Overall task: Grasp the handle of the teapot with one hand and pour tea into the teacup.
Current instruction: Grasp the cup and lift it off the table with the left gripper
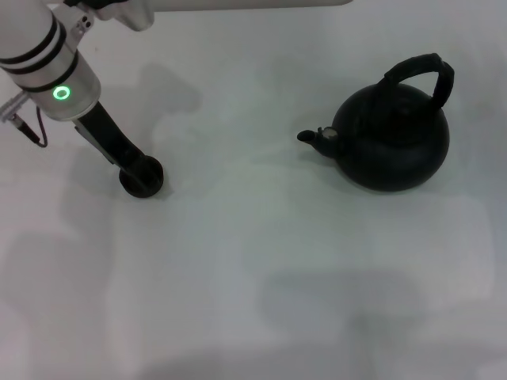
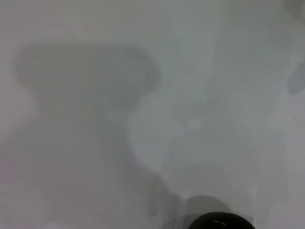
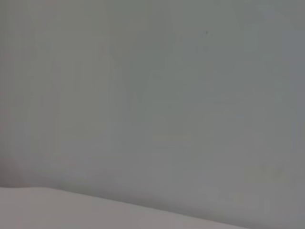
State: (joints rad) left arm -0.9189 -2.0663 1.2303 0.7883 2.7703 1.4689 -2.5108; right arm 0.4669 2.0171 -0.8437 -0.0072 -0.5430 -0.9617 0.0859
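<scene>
In the head view, a round matte black teapot is being shown standing upright on the white table, toward the right side. Its short spout (with a silvery piece near its base) is being directed toward the robot's left. The handle, a thick black arch, is being seen rising over the top of the pot, with nothing gripping it. Well apart from the teapot, on the left side of the table, the small black teacup is being seen resting on the surface. The left arm is being shown reaching down from the upper left corner, a green ring light glowing on its white wrist section. The left gripper is being seen as a dark finger slanting down to the rim of the teacup; it cannot be told whether the fingers are spread or pressed together, nor whether the cup is being pinched or only touched. The right gripper is not being shown in this view.

In the left wrist view, only the pale table and soft shadows are being shown, with a dark rounded edge of the teacup entering at the frame border.

In the right wrist view, a plain grey-green surface is being shown above a pale band; no task object is being seen there.
</scene>
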